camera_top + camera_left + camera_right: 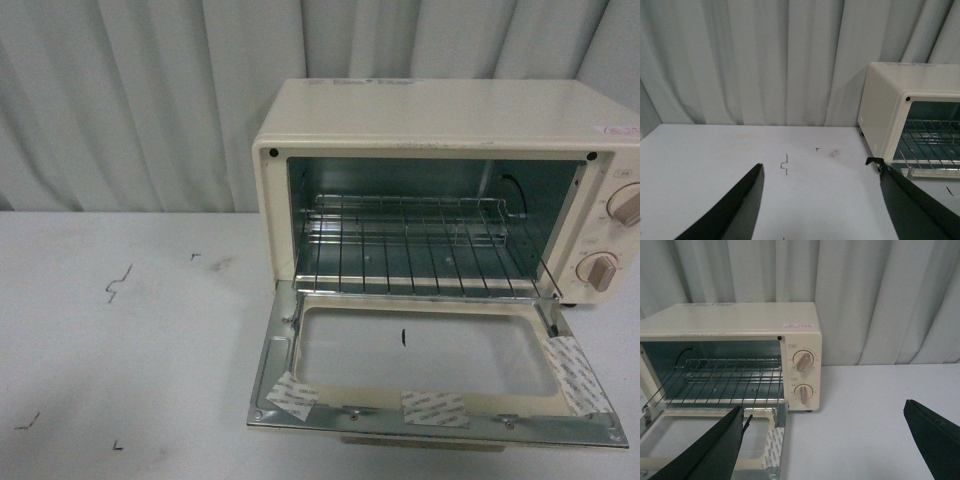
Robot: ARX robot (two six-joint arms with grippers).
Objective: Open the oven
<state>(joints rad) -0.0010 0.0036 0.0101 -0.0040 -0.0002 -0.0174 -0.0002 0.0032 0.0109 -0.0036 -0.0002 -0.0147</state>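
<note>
oven (440, 150) on the table (120, 340) by the curtain (130, 90), door (430, 375) dropped flat in front, rack (410, 245) inside. left gripper (822, 200) and right gripper (825, 440) both spread wide, empty, near the oven.

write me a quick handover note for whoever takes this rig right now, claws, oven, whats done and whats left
Left claw: open, empty, over bare table to the left of the toaster oven.
Right claw: open, empty, in front of the oven's knob side; one finger is over the lowered door.
Oven: against the curtain, door dropped fully down and lying flat, wire rack inside with nothing on it, both knobs visible.
Done: door is open.
Left: nothing on the opening itself; just pull the arms clear.
</note>
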